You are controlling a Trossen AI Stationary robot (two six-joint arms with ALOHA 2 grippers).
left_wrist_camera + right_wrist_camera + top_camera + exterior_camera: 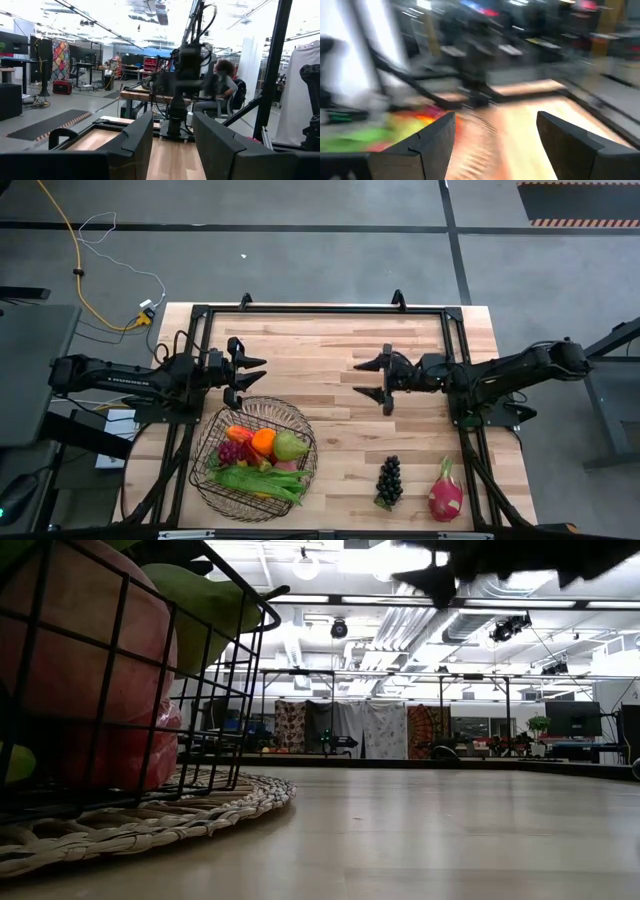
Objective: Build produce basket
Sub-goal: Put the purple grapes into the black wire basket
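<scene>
The dark wire basket (253,460) stands on a woven mat near the table's near-left corner, also seen as basket wall (120,690) in the low view. It holds an orange (263,441), a green pear (290,446), green beans (258,479), purple grapes and red fruit. Dark grapes (389,480) and a pink dragon fruit (446,492) lie on the table toward the near-right. My left gripper (250,379) is open, just beyond the basket's far rim. My right gripper (368,378) is open over the table's middle, holding nothing.
A black frame (320,310) runs along the table's far edge and down both sides. Bare wood lies between the basket and the dark grapes. A person (222,85) sits in the room beyond the table.
</scene>
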